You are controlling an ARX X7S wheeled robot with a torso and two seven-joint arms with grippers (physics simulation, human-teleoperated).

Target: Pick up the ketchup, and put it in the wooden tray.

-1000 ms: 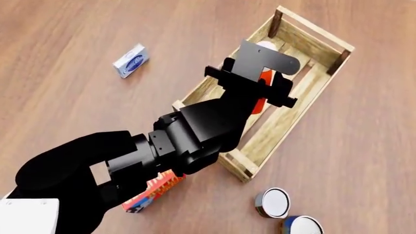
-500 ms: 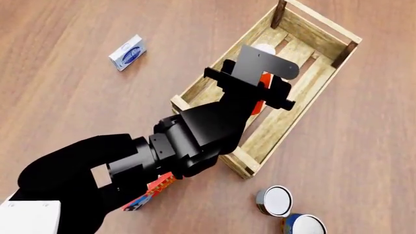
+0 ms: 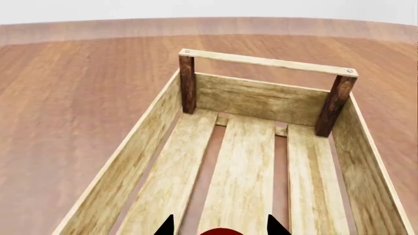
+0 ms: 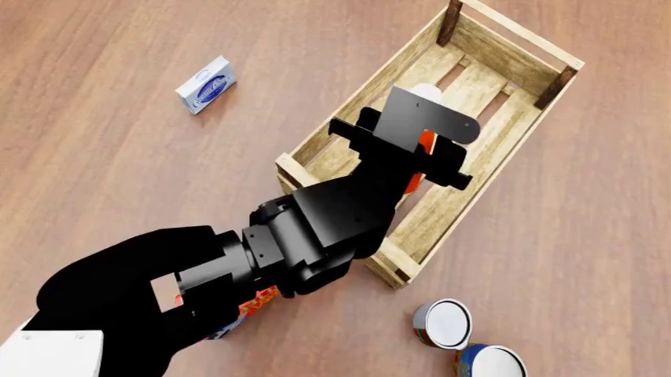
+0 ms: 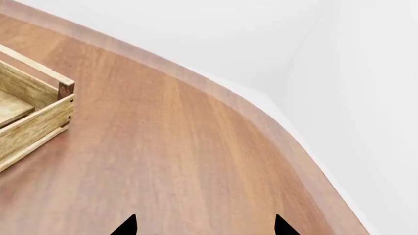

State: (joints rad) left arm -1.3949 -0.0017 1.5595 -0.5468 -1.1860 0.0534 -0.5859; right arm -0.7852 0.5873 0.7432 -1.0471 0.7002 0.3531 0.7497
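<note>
Since half a second earlier the left arm had drawn slightly nearer and lower in the head view, covering more of the red box (image 4: 254, 302) at the near left, while the scene around it stayed put. The black arm reached diagonally from the near left toward the far right, its wrist over the wooden tray (image 4: 327, 151). The left gripper (image 4: 419, 149) hung inside the tray's span, clamped on the ketchup (image 4: 425, 141), whose white cap pointed toward the far end; the bottle's red body sat between the fingertips (image 3: 277, 228) in the wrist view. The right gripper (image 5: 203, 226) showed only two dark tips set apart over bare table (image 5: 196, 161), holding nothing. Two cans (image 4: 441, 323) stood near right.
</note>
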